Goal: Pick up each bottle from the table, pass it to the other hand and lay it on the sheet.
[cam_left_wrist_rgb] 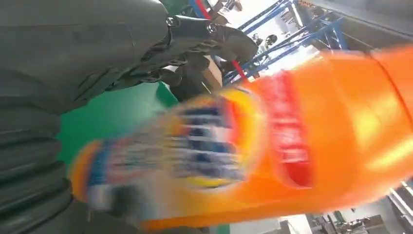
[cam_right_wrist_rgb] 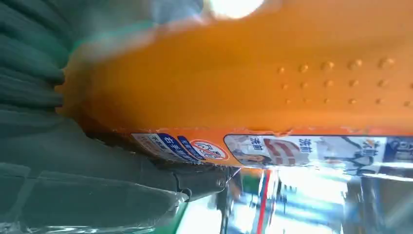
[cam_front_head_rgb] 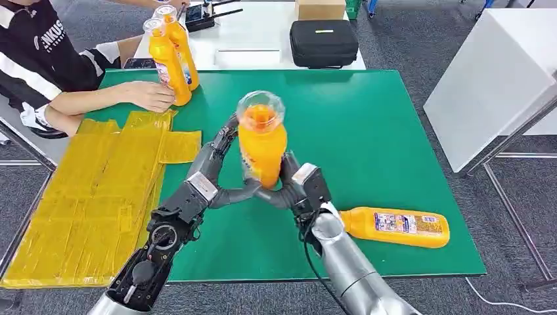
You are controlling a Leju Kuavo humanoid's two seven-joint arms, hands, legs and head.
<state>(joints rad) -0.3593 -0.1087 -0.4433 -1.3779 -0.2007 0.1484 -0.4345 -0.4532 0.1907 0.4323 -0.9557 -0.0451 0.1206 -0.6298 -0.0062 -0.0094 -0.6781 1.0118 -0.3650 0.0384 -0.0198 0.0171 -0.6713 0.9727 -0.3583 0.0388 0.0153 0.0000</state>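
An orange bottle (cam_front_head_rgb: 263, 147) with a clear cap stands upright in the air above the green table (cam_front_head_rgb: 368, 125). My right hand (cam_front_head_rgb: 299, 185) grips its lower part, and the bottle's orange side and label (cam_right_wrist_rgb: 253, 97) lie close against that hand's palm. My left hand (cam_front_head_rgb: 220, 167) is at the bottle's other side, with fingers (cam_left_wrist_rgb: 204, 39) spread past the blurred bottle (cam_left_wrist_rgb: 272, 141) and the thumb near its base. A second orange bottle (cam_front_head_rgb: 396, 227) lies on its side at the table's right front. The yellow sheet (cam_front_head_rgb: 98, 197) covers the table's left side.
Two more orange bottles (cam_front_head_rgb: 169, 59) stand at the table's back left, beside a seated person's hand (cam_front_head_rgb: 150, 95). A black case (cam_front_head_rgb: 323, 42) and a box sit on the white table behind. A white table (cam_front_head_rgb: 492, 79) stands at the right.
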